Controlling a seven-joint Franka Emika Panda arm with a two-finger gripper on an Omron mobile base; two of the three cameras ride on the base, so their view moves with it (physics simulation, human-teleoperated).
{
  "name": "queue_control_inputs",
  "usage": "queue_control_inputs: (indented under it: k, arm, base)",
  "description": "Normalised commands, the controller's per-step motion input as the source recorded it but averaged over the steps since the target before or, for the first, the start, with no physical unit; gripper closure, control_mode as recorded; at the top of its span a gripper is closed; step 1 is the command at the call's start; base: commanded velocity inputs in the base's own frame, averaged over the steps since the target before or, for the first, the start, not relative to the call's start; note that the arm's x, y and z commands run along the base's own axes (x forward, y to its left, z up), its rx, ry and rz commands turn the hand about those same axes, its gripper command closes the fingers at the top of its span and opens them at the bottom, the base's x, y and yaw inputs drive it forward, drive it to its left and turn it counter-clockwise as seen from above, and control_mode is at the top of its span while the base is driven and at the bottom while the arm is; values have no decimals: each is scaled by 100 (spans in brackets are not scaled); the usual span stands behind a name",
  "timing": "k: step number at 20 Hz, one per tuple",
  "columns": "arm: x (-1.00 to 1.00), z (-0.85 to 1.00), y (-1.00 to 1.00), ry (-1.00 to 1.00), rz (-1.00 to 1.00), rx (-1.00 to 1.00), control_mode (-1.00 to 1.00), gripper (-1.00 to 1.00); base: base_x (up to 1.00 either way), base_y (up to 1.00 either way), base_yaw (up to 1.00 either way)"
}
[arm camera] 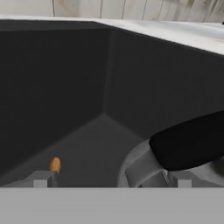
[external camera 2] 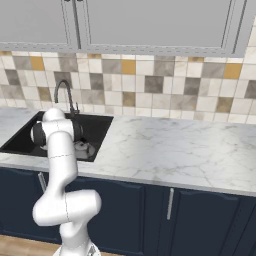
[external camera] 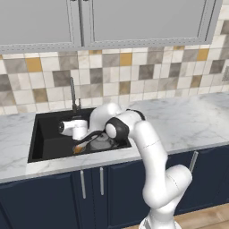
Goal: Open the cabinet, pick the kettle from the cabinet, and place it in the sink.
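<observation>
The grey metal kettle [external camera: 102, 143] sits on the floor of the black sink [external camera: 44, 134], near its right wall, and it also shows past the arm in the right base view [external camera 2: 83, 148]. My gripper [arm camera: 112, 183] hangs low inside the basin right over the kettle, open, with its fingertips [arm camera: 40, 183] far apart. Just ahead of the fingers are the kettle's grey body [arm camera: 140, 168] and its black arched handle [arm camera: 192, 142], with nothing gripped. From the left base view the hand [external camera: 75, 129] is seen bent down over the kettle. Cabinets are in view.
A small orange object [external camera: 78, 149] lies on the sink floor left of the kettle. The upright faucet [external camera: 72, 94] stands behind the basin. White marble counter [external camera 2: 175, 145] runs to the right. Navy doors with short handles [external camera: 82, 183] sit below, pale grey cabinets [external camera: 134, 20] above.
</observation>
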Motion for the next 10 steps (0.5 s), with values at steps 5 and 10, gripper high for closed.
queue_control_inputs:
  k: [5, 10]
  arm:
    - [0, 1, 13, 3, -4, -4, -100, -100]
    - [-2, 3, 19, 5, -5, -9, -100, -100]
  base:
    - [0, 0, 0]
    - [0, 0, 0]
